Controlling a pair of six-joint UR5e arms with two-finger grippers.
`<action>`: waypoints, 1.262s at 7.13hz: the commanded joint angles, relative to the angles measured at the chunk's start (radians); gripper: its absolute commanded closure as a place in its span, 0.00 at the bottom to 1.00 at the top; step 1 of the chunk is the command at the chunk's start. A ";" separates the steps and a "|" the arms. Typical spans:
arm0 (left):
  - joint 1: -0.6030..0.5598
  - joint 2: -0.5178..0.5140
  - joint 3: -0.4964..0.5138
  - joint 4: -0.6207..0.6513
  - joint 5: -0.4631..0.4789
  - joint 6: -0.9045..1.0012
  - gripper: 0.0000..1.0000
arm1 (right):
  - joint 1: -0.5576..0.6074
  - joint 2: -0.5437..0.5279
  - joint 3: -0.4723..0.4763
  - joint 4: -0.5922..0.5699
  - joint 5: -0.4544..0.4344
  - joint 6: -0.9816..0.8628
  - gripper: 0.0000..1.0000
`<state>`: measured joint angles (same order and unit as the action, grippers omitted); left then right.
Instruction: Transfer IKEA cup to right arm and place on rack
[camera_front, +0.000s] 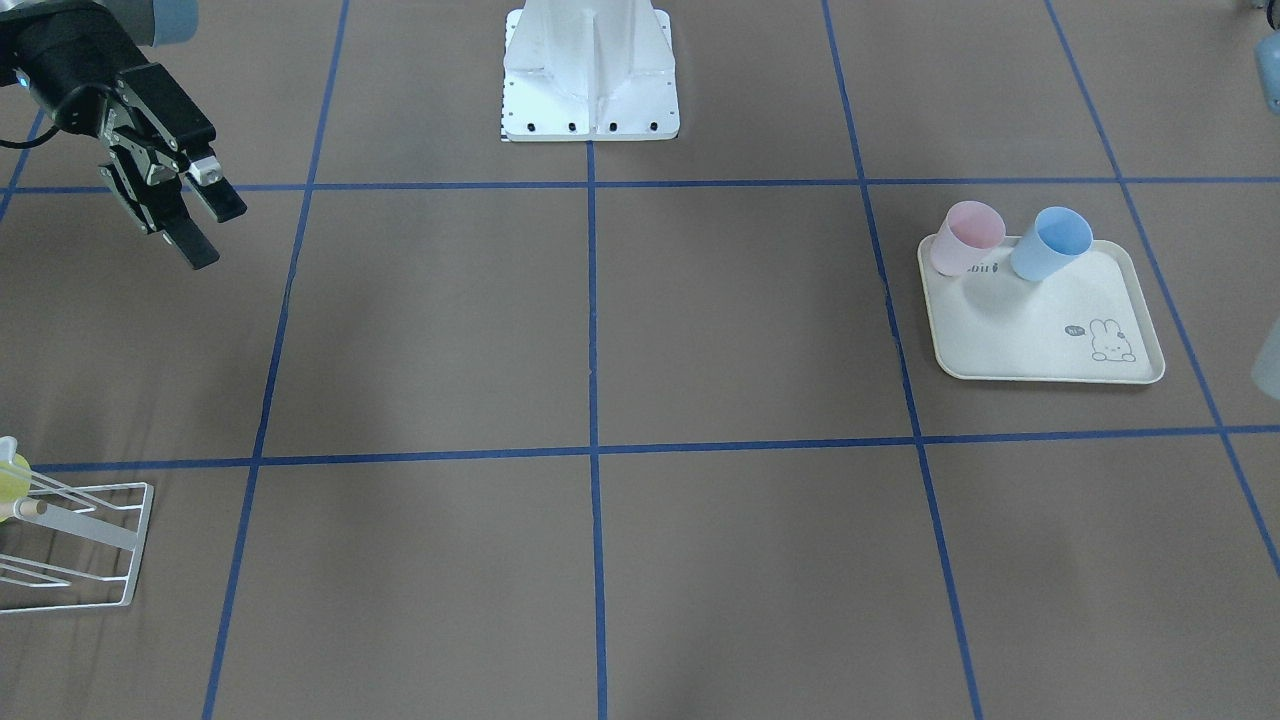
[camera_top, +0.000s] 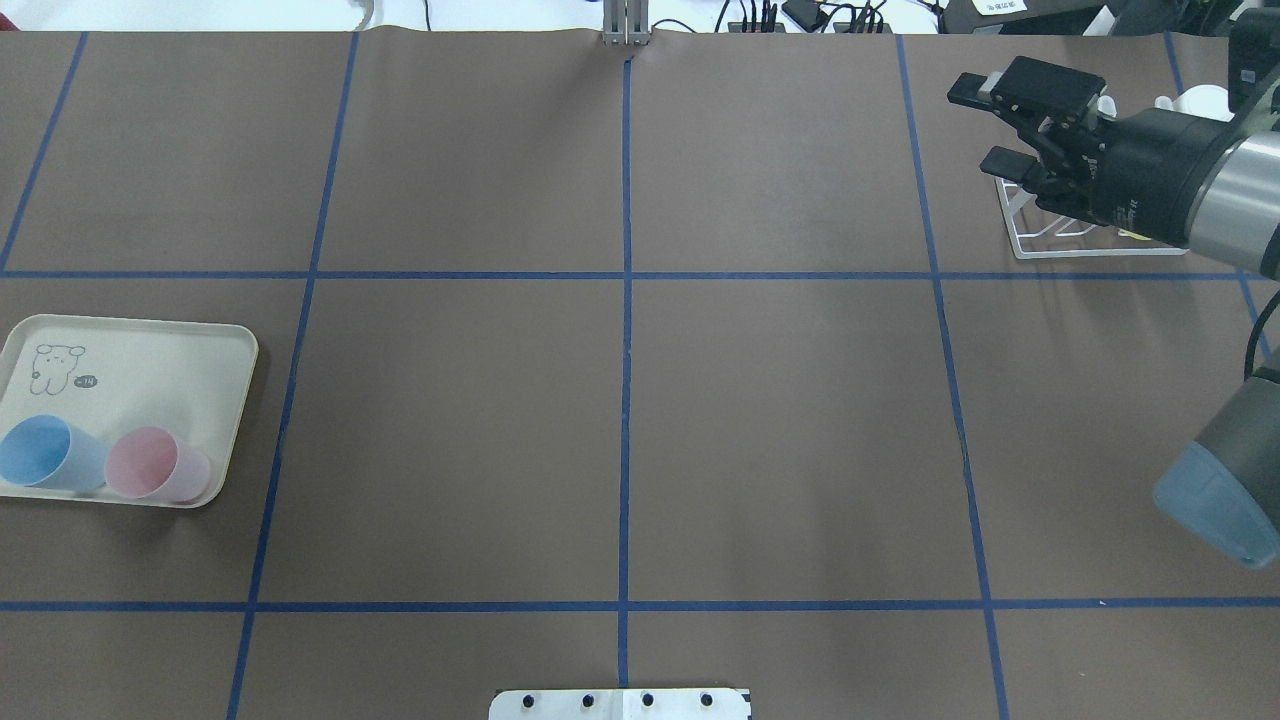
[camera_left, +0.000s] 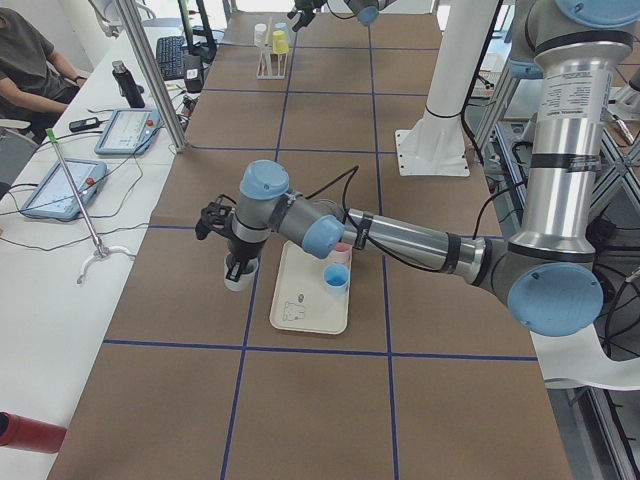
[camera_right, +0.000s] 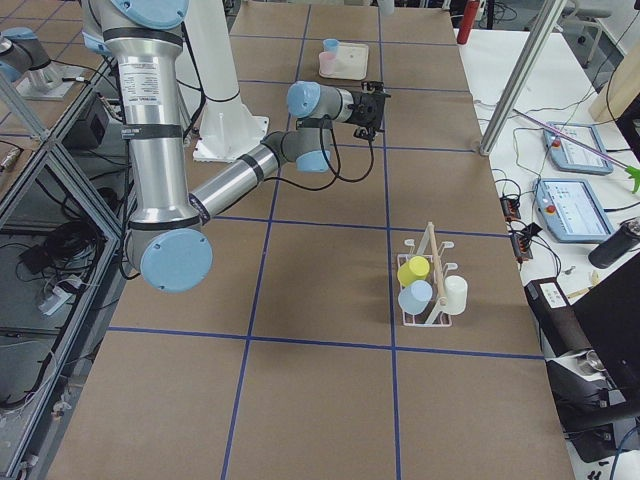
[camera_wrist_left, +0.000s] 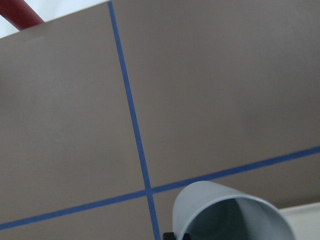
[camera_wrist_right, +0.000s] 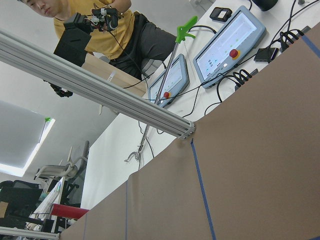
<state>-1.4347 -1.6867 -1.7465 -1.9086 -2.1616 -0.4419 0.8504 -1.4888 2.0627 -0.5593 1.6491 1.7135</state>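
While the left gripper (camera_left: 234, 262) is closed on a pale grey IKEA cup (camera_wrist_left: 220, 210), holding it above the brown table (camera_front: 450, 330) just beside the cream rabbit-print tray (camera_front: 1050, 345), the right gripper (camera_front: 218, 233) hangs empty with its jaws apart, far across the table. A pink cup (camera_front: 965, 237) and a blue cup (camera_front: 1050, 243) stand on the tray. On the right arm's side, the white wire rack (camera_right: 430, 300) carries a yellow cup (camera_right: 413, 270), a light-blue cup (camera_right: 415, 296) and a white cup (camera_right: 454, 294).
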 joint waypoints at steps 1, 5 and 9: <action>0.066 -0.082 -0.001 -0.176 -0.003 -0.423 1.00 | -0.001 0.002 -0.004 -0.001 0.000 0.002 0.00; 0.305 -0.197 0.013 -0.539 0.000 -1.129 1.00 | -0.004 0.008 -0.009 0.001 0.003 0.002 0.00; 0.563 -0.401 0.031 -0.704 0.205 -1.539 1.00 | -0.049 0.047 -0.013 0.001 0.000 0.041 0.00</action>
<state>-0.9466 -2.0460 -1.7269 -2.5156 -2.0581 -1.8492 0.8249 -1.4583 2.0513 -0.5583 1.6514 1.7374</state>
